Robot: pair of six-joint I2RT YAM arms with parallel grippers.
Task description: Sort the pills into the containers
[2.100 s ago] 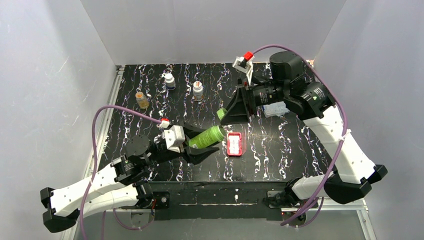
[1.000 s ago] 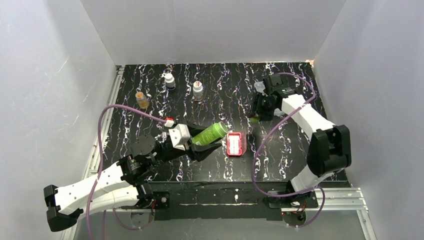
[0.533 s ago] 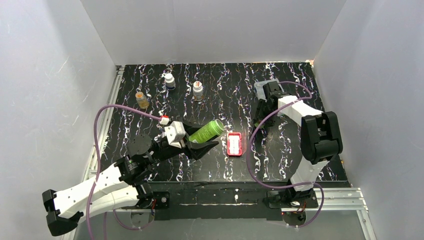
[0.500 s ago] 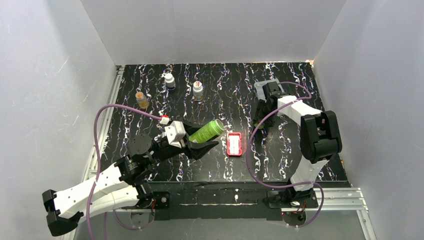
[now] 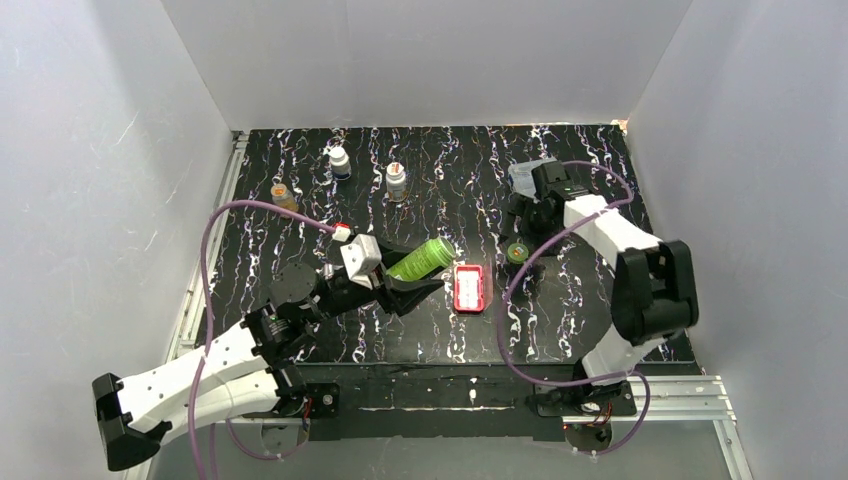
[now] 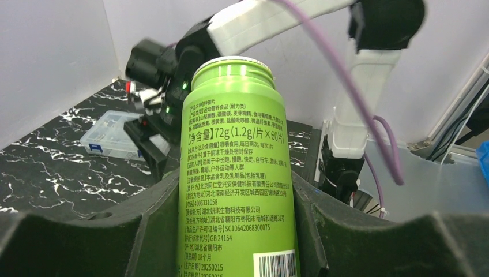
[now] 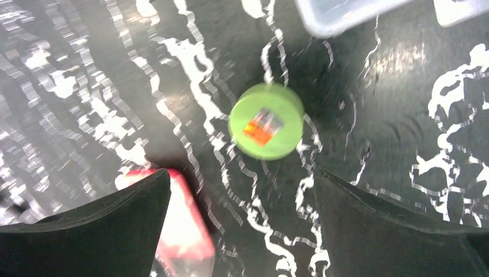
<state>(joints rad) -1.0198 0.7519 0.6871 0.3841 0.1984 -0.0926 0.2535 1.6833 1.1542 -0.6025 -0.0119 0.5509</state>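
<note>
My left gripper (image 5: 413,276) is shut on a green bottle (image 5: 424,257), uncapped and tilted with its mouth toward the red pill case (image 5: 468,288). The case lies flat with its whitish containers showing. In the left wrist view the bottle (image 6: 236,167) fills the gap between the fingers of the left gripper (image 6: 235,190). The bottle's green cap (image 5: 517,251) lies on the table right of the case. My right gripper (image 5: 521,231) hangs open just behind it. The right wrist view shows the cap (image 7: 266,128) beyond the open right gripper (image 7: 242,231) and the case (image 7: 184,228) beside the left finger. The pills are hidden.
Three small bottles stand at the back left: a white one (image 5: 340,161), another (image 5: 397,180) and an amber one (image 5: 285,199). A clear plastic box (image 5: 527,178) lies at the back right, behind my right wrist. White walls close in the black marbled table (image 5: 420,340).
My right gripper has opened and let go of the green cap, which now lies on the table. My left arm has carried the bottle a little closer to the case.
</note>
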